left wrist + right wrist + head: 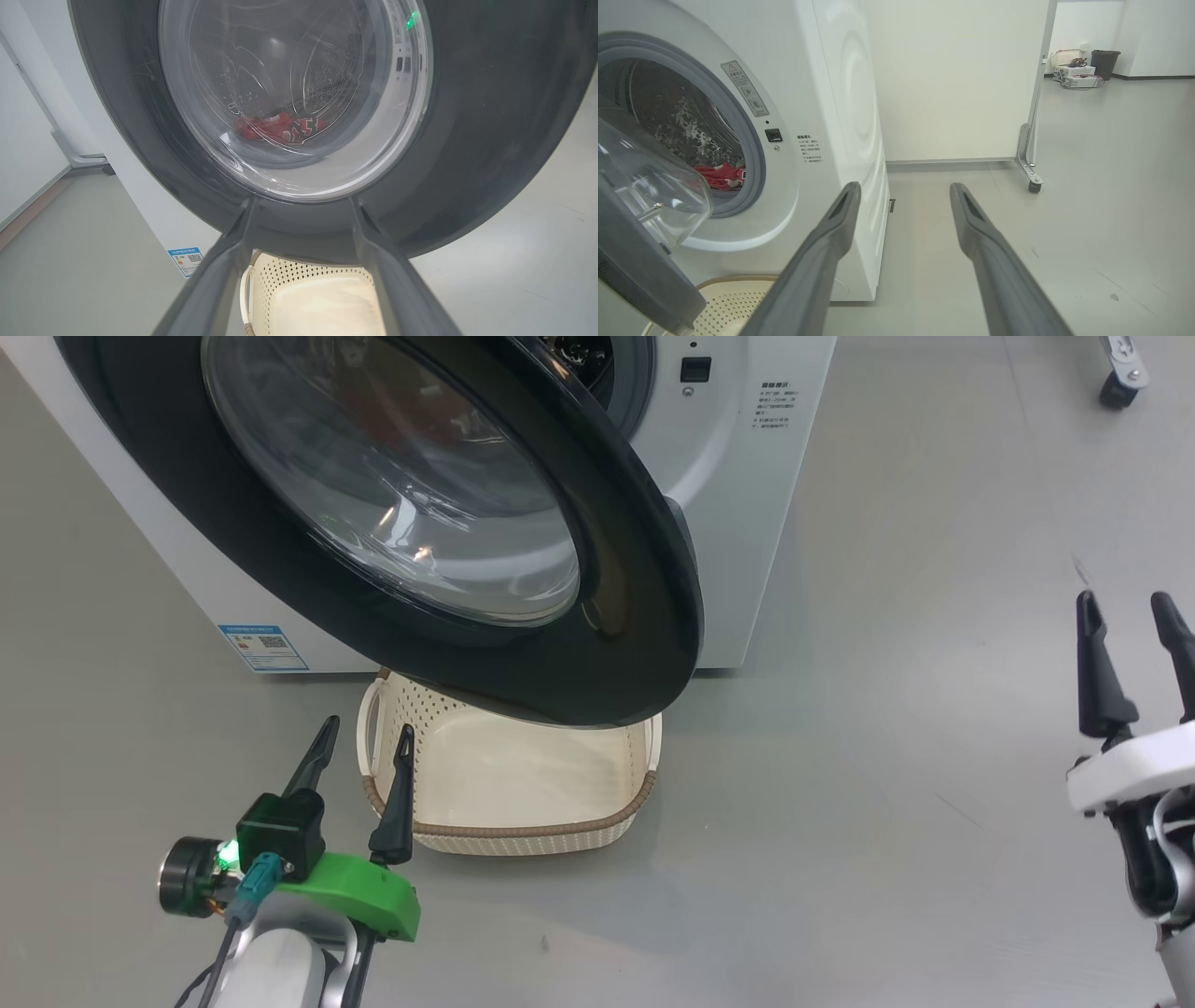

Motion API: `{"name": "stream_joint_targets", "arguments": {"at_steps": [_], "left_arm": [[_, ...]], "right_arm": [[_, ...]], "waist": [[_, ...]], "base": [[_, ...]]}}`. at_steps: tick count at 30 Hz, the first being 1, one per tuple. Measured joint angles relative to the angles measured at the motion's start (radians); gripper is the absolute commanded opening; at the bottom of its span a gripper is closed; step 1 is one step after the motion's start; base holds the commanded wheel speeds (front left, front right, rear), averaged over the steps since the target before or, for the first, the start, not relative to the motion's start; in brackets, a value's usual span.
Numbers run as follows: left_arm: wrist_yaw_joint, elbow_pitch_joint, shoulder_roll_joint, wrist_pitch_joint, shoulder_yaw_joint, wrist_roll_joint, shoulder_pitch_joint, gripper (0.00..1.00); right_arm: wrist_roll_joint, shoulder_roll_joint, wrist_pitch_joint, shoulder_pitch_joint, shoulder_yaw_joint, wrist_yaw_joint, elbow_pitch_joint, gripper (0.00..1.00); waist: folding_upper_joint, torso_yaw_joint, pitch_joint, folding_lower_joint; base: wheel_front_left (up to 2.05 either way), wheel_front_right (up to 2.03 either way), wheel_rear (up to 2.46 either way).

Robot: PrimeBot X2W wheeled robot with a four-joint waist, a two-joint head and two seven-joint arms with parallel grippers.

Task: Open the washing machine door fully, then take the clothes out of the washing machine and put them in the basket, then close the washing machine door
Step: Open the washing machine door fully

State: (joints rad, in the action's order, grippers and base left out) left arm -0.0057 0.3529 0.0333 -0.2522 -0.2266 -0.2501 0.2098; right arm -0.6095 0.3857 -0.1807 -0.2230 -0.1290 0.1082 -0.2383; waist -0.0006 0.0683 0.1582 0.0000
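Two grippers, both with fingers spread wide and holding nothing: left gripper (369, 726) sits low in front of the big white front-loading washing machine (738, 523), just under its door; right gripper (1124, 602) hangs well off to the machine's right over bare floor. Round washing machine door (644, 616), glossy black rim with a bulging clear glass centre, stands only partly swung out from the machine's front, overhanging the cream perforated plastic basket (532, 829) with brown woven rim that sits on the floor at the machine's foot. Red clothes (719, 175) with black-white trim lie at the bottom of the steel drum inside the machine, untouched. Step in hand looks like step one, door opening, not finished. Next move likely calls for a push or hook on the door rim to swing it further from the machine, clearing both drum mouth and basket before any reach inside. Smooth pale grey floor (840, 803), glossy, a few scuffs. White walls behind the machine, a white partition on a castor (1034, 185) to its right, a dark bin (1105, 63) and boxes far beyond.
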Motion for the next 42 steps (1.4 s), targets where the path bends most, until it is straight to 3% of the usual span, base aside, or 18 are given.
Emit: {"name": "stream_joint_targets", "arguments": {"at_steps": [8,19,42], "left_arm": [[0.0,0.007,0.0,0.0,0.0,0.001,-0.006,1.0],[0.0,0.016,0.0,0.0,0.002,0.001,-0.016,1.0],[0.0,0.026,0.0,0.0,0.003,0.001,-0.016,1.0]], "right_arm": [[0.082,-0.02,-0.054,0.046,-0.047,-0.059,-0.046,1.0],[0.11,-0.09,-0.055,0.08,-0.079,-0.101,-0.077,1.0],[0.141,-0.13,-0.064,0.086,-0.102,-0.102,-0.115,1.0]], "waist": [[0.0,-0.003,-0.009,0.0],[0.0,-0.012,-0.017,0.0],[0.0,-0.012,-0.015,0.0]], "base": [[0.0,0.0,0.0],[0.0,0.0,0.0],[0.0,0.0,0.0]]}}
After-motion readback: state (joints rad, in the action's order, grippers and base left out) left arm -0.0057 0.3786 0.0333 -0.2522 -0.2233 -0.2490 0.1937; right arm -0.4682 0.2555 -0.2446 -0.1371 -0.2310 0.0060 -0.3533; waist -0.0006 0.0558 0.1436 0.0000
